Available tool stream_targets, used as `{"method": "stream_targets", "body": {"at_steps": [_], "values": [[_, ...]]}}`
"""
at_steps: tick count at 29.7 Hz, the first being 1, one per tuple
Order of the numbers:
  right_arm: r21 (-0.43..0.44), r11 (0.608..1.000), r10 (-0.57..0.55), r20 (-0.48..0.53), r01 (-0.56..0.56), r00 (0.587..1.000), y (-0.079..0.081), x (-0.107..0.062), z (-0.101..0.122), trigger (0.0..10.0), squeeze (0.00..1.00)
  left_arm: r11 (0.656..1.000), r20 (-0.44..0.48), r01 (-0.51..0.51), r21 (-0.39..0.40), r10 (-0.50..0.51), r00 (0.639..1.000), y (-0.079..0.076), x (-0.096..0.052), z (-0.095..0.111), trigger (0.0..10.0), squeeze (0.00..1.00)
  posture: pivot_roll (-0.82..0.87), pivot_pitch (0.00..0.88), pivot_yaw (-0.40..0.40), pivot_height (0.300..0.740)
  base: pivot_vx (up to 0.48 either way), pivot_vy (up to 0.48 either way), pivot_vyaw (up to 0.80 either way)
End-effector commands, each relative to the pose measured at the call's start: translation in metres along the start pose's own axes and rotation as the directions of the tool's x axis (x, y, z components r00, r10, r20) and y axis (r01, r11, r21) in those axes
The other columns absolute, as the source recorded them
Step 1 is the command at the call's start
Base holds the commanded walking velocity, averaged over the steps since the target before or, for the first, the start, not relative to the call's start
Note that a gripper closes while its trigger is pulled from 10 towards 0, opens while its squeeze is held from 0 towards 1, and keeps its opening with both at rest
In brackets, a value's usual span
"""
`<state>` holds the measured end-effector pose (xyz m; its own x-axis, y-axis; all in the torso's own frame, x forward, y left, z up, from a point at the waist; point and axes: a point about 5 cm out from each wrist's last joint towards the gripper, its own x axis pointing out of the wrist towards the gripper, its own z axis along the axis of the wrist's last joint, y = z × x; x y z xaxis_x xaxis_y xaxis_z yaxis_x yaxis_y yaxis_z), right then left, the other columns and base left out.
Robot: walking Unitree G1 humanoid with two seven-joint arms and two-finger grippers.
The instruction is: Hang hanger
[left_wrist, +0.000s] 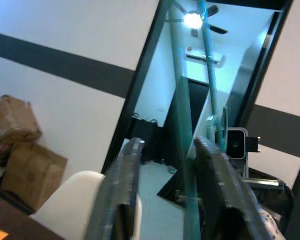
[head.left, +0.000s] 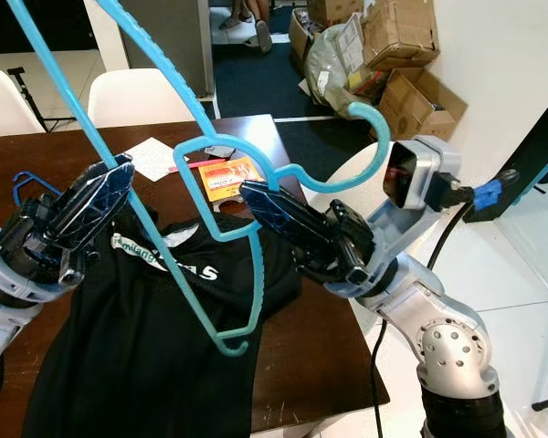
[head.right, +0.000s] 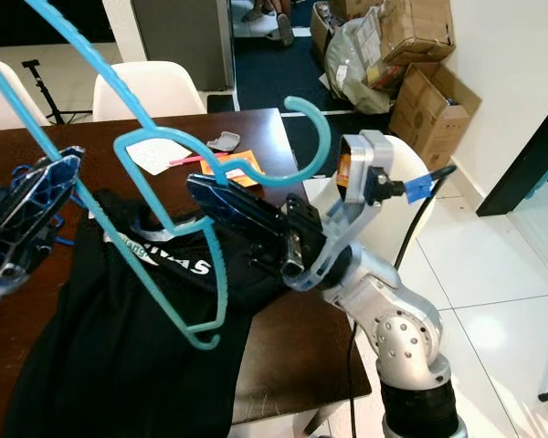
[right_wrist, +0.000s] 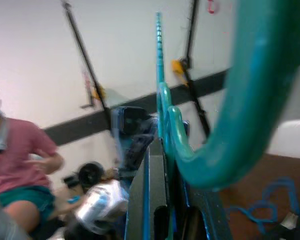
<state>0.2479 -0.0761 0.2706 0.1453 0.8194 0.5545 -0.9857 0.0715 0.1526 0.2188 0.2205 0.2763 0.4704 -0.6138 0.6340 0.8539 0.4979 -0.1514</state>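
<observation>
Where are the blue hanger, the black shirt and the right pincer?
blue hanger [head.left: 358, 173], left eye view, on its hook curve.
black shirt [head.left: 119, 356], left eye view, on the fabric below the print.
right pincer [head.left: 248, 192], left eye view, at its fingertips on the hanger.

**A:** Where do your two head views sit?

**B:** Above the brown table [head.left: 256, 146], looking forward and down. They share its far edge, the white chairs [head.left: 137, 96] behind it and the cardboard boxes [head.right: 429, 100] beyond its right end.

**A:** And your wrist views?

**B:** Both look up from table level, very close along their own fingers. The right one faces a person [right_wrist: 20, 165] across the table.
</observation>
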Motion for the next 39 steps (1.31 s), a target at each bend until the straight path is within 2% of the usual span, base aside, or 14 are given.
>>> {"method": "stream_targets", "body": {"at_steps": [1,9,15,18,20,22,23,24,25,26,27,28,32,39], "values": [[-0.041,0.997,-0.063,-0.019,0.062,0.998,-0.010,-0.002,0.000,0.0,0.00,1.000,-0.008,-0.028,-0.006,0.028,1.000,0.000,-0.002,-0.006,10.0,1.00,0.02,0.145,-0.004,0.740,0.000,0.000,0.00],[-0.096,0.982,-0.169,-0.028,0.166,0.985,-0.027,-0.006,0.003,0.0,0.00,0.995,-0.070,-0.097,0.010,0.098,0.993,-0.003,-0.002,-0.016,10.0,1.00,0.03,0.146,-0.006,0.740,0.000,0.000,0.00],[-0.192,0.896,-0.412,-0.023,0.400,0.911,-0.060,-0.016,0.004,0.0,0.00,0.951,-0.257,-0.246,0.188,0.290,0.922,0.006,0.001,-0.037,10.0,1.00,0.04,0.144,-0.011,0.740,0.000,0.000,0.00],[-0.205,0.869,-0.463,-0.010,0.451,0.886,-0.067,-0.018,0.005,0.0,0.00,0.931,-0.269,-0.278,0.236,0.338,0.902,0.010,0.001,-0.039,10.0,1.00,0.04,0.142,-0.010,0.740,0.000,0.000,0.00],[-0.221,0.790,-0.578,0.040,0.571,0.815,-0.083,-0.025,0.010,0.0,0.00,0.867,-0.235,-0.366,0.337,0.454,0.859,0.021,0.005,-0.041,10.0,1.00,0.05,0.136,-0.009,0.740,0.000,0.000,0.00],[-0.229,0.768,-0.604,0.052,0.598,0.795,-0.087,-0.027,0.011,0.0,0.00,0.847,-0.213,-0.401,0.349,0.488,0.846,0.025,0.006,-0.041,10.0,1.00,0.05,0.136,-0.009,0.740,0.000,0.000,0.00],[-0.239,0.739,-0.636,0.060,0.630,0.769,-0.091,-0.030,0.012,0.0,0.00,0.822,-0.184,-0.440,0.361,0.525,0.831,0.029,0.006,-0.041,10.0,0.42,0.05,0.133,-0.008,0.740,0.000,0.000,0.00],[-0.239,0.739,-0.636,0.060,0.630,0.769,-0.091,-0.030,0.012,0.0,0.00,0.822,-0.184,-0.440,0.361,0.525,0.831,0.029,0.006,-0.041,10.0,0.42,0.05,0.133,-0.008,0.740,0.000,0.000,0.00],[-0.249,0.697,-0.680,0.067,0.672,0.730,-0.097,-0.035,0.013,3.5,0.00,0.786,-0.159,-0.485,0.383,0.573,0.804,0.034,0.005,-0.041,10.0,0.00,0.04,0.131,-0.006,0.740,0.000,0.000,0.00],[-0.254,0.659,-0.717,0.073,0.708,0.693,-0.102,-0.040,0.014,8.5,0.00,0.738,-0.138,-0.528,0.420,0.627,0.767,0.039,0.002,-0.042,10.0,0.00,0.04,0.128,-0.006,0.740,0.000,0.000,0.00],[-0.254,0.659,-0.717,0.073,0.708,0.693,-0.102,-0.040,0.014,8.5,0.00,0.738,-0.138,-0.528,0.420,0.627,0.767,0.039,0.002,-0.042,10.0,0.00,0.04,0.128,-0.006,0.740,0.000,0.000,0.00],[-0.260,0.630,-0.742,0.079,0.732,0.666,-0.106,-0.044,0.014,10.0,0.00,0.698,-0.140,-0.551,0.458,0.669,0.730,0.043,0.000,-0.045,10.0,0.00,0.04,0.127,-0.005,0.740,0.000,0.000,0.00],[-0.260,0.591,-0.772,0.092,0.764,0.629,-0.112,-0.049,0.015,10.0,0.00,0.634,-0.203,-0.532,0.562,0.729,0.654,0.048,-0.002,-0.059,10.0,0.00,0.05,0.124,-0.005,0.740,0.000,0.000,0.00],[-0.265,0.572,-0.785,0.100,0.777,0.612,-0.115,-0.047,0.011,10.0,0.00,0.610,-0.202,-0.528,0.591,0.745,0.636,0.047,0.001,-0.070,10.0,0.00,0.05,0.121,-0.005,0.740,-0.274,0.000,0.00]]}}
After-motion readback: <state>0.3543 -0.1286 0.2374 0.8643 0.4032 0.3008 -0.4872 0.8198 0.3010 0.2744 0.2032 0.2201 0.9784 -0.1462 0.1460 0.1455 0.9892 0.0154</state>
